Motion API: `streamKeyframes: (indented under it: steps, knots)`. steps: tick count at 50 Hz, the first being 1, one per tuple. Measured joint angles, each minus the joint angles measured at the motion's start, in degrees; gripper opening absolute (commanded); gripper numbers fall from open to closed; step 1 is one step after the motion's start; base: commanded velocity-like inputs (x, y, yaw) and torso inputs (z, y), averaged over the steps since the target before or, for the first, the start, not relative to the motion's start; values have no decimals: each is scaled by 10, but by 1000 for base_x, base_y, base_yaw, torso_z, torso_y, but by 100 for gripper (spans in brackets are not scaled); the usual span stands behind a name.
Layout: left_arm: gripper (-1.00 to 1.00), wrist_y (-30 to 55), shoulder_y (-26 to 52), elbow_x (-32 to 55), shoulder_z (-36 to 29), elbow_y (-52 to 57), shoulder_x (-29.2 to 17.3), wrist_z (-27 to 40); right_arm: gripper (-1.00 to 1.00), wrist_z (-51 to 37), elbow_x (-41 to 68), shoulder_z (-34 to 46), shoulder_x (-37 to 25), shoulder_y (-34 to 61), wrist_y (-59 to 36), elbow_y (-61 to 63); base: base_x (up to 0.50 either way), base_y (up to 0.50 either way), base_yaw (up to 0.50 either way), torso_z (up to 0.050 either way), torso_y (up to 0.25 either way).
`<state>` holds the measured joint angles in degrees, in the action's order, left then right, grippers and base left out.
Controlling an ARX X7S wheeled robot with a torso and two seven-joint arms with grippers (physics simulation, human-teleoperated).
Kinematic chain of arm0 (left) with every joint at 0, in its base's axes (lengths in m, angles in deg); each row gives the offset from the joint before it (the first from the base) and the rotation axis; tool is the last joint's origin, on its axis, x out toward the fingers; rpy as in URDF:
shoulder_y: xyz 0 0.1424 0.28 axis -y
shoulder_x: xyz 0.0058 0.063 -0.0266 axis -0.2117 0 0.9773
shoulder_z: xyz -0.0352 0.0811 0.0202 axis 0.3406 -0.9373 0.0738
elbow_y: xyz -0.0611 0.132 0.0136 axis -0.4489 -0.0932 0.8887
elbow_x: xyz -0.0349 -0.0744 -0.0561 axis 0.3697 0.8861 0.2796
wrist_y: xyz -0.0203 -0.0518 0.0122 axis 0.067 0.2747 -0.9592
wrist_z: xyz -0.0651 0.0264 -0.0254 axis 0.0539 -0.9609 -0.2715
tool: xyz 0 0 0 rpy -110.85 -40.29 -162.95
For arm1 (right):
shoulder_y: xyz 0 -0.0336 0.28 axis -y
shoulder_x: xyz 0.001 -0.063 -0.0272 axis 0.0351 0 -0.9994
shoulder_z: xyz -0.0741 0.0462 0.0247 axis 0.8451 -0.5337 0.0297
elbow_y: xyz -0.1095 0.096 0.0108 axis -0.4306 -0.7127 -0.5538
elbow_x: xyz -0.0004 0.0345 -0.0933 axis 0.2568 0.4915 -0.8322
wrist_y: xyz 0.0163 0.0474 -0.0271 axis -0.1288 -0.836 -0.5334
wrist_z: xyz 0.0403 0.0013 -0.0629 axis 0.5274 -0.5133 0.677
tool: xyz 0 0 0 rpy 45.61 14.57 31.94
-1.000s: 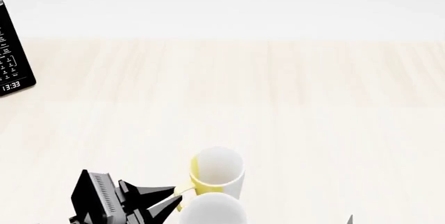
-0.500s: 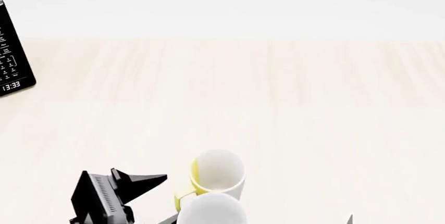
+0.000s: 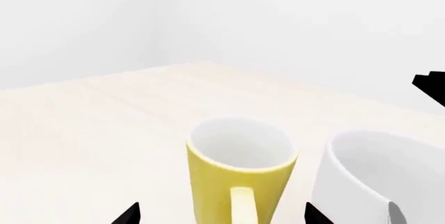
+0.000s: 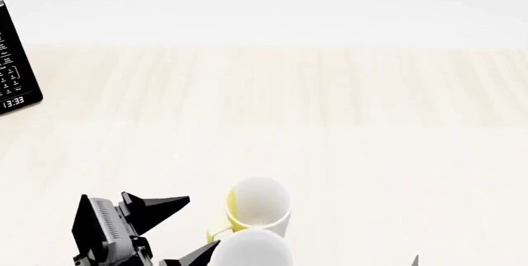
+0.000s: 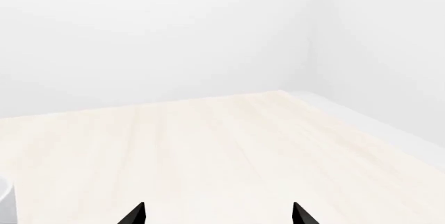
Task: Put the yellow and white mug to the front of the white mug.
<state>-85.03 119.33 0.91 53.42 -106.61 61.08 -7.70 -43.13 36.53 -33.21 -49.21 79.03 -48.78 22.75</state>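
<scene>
Pale wood grain is seen running across the table point(image 4: 347, 111), which is closed off at the far edge by a plain white wall, and a black device point(image 4: 17, 68) with white digits and key markings is glimpsed at the table's left margin in the head view. Down near the robot, the yellow and white mug point(image 4: 258, 207) is found standing upright with its mouth open to the camera, its white inside lit and its yellow handle point(image 4: 216, 233) turned toward the left arm. Right beside it, closer to the robot, the white mug point(image 4: 252, 248) is cut off by the lower edge of the head view; whether the two are touching cannot be told. The left gripper point(image 4: 185, 229) is held level with the yellow handle, its two black fingertips spread wide apart, and nothing is pinched between them. From the left wrist view the yellow and white mug point(image 3: 240, 174) is caught head-on, handle facing the camera, framed between the two dark fingertips point(image 3: 128, 214), with the white mug point(image 3: 386, 179) standing just to one side. Over on the right arm, the right gripper point(image 5: 219, 214) is shown only as two black tips well apart above bare wood, with a sliver of white rim caught at the frame's edge
</scene>
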Motion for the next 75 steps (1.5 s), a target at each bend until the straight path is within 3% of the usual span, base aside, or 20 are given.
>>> streamKeyframes:
  steps: [22,44,58,75]
  knots:
    - [100,60,-25,46,16,85,-17,-10,100,-3,3,4,-3,1,3,-3,0,0,0,0,0]
    - [100,143,-107,165,81,293,-59,27,100,-5,7,6,-6,-1,7,2,0,0,0,0,0]
    - [100,106,-223,204,131,439,-68,83,100,-9,7,8,-8,-5,10,10,0,0,0,0,0]
    - [100,-12,-358,163,188,579,-23,197,100,-13,0,11,-9,-16,26,27,0,0,0,0,0]
